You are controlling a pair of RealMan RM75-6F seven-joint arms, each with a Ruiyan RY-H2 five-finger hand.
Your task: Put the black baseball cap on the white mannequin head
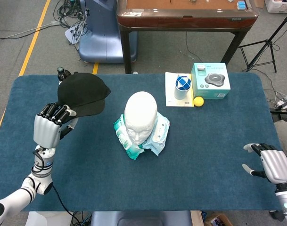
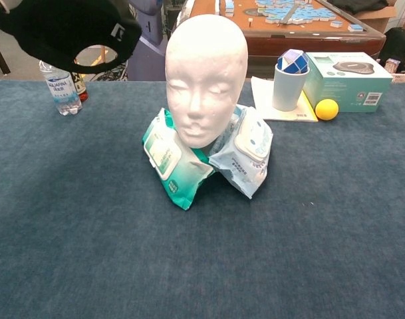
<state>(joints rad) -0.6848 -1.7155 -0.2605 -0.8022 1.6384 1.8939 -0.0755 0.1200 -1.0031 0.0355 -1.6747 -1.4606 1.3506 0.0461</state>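
Note:
The black baseball cap (image 1: 83, 93) hangs in the air left of the white mannequin head (image 1: 140, 115), held by my left hand (image 1: 48, 126) at its near edge. In the chest view the cap (image 2: 69, 30) is at the top left, higher than the mannequin head (image 2: 205, 76), its open underside facing down. The head stands upright on the blue table, propped among wet-wipe packs (image 2: 172, 159). My right hand (image 1: 271, 164) hovers low at the table's right front edge, fingers spread, holding nothing.
Two bottles (image 2: 61, 86) stand at the far left behind the cap. A cup with a blue-white cube (image 1: 182, 87), a yellow ball (image 1: 198, 100) and a teal box (image 1: 210, 80) sit at the back right. The blue table cloth (image 1: 209, 141) spreads in front.

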